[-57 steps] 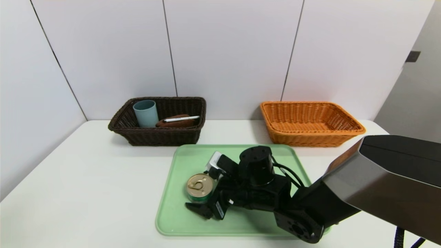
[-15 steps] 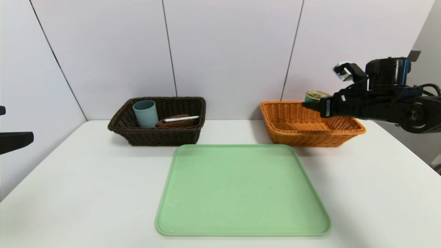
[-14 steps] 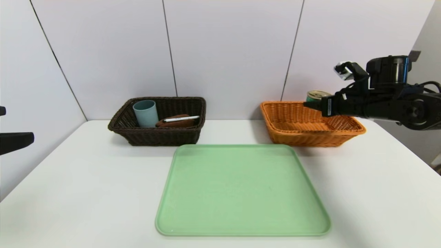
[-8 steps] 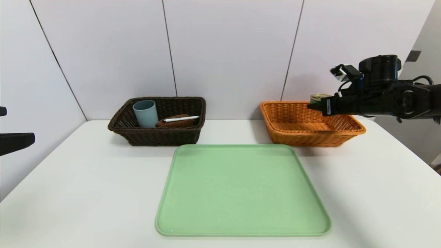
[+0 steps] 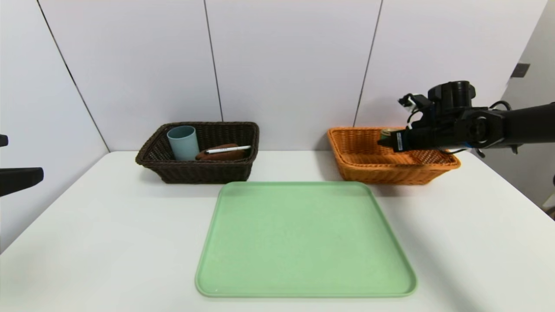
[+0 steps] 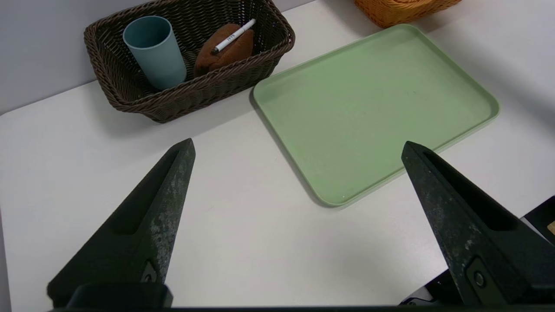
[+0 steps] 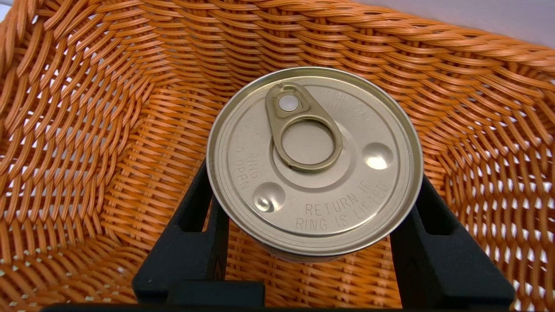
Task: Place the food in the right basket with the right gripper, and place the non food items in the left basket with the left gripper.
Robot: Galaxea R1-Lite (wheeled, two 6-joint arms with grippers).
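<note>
Right gripper [image 7: 312, 242] clamps the can [image 7: 314, 162] above the orange basket [image 7: 86, 130]. Releasing from this height means only a short drop. Left gripper [image 6: 299, 151] parked, fully open, empty.

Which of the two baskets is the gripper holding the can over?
The orange basket: the right gripper holds the tin can over it. The dark brown basket holds the cup, cloth and pen.

In front of me a pale green tray [image 5: 303, 242] lies flat on the white worktop [image 5: 108, 242] — lower centre; white wall panels [image 5: 286, 65] fill the upper frame.
</note>
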